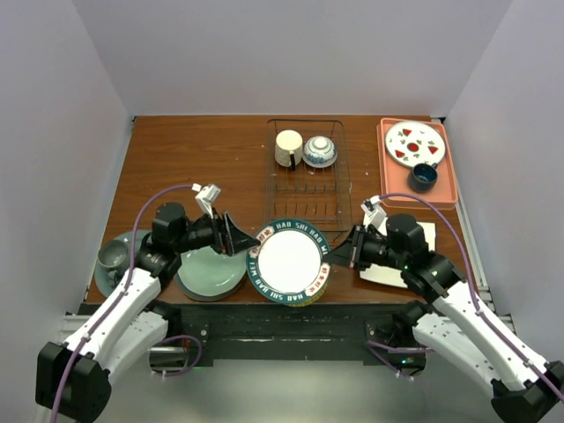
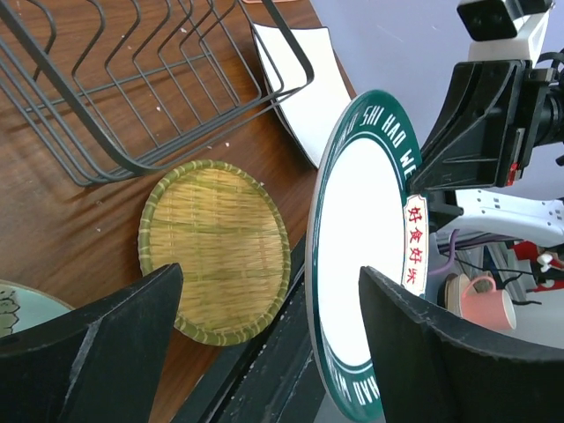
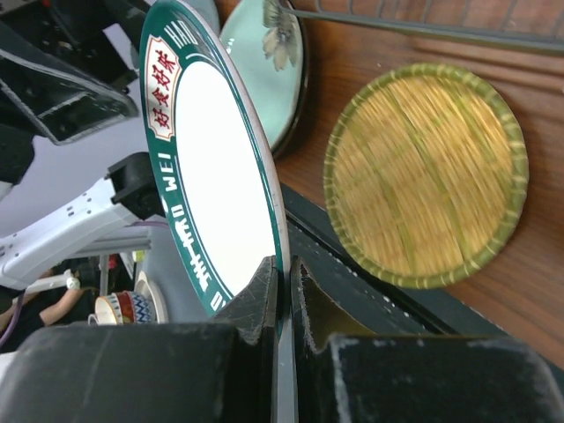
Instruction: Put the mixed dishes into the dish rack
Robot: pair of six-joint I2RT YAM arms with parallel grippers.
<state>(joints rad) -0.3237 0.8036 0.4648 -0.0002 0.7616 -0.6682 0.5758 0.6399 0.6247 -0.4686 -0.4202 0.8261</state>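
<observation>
The white plate with a dark green patterned rim is tilted up off the table near the front edge. My right gripper is shut on its right rim; the right wrist view shows both jaws pinching the rim. My left gripper is open at the plate's left edge, and the rim stands between its spread jaws without touching. The dish rack behind holds the cream mug and the patterned bowl. The pale green flower plate lies under my left arm. The white square plate lies under my right arm.
A round woven mat lies on the table below the lifted plate, close to the rack's front wires. A grey-green plate with a grey cup sits at the far left. A pink tray at back right holds a red-marked plate and a dark blue cup.
</observation>
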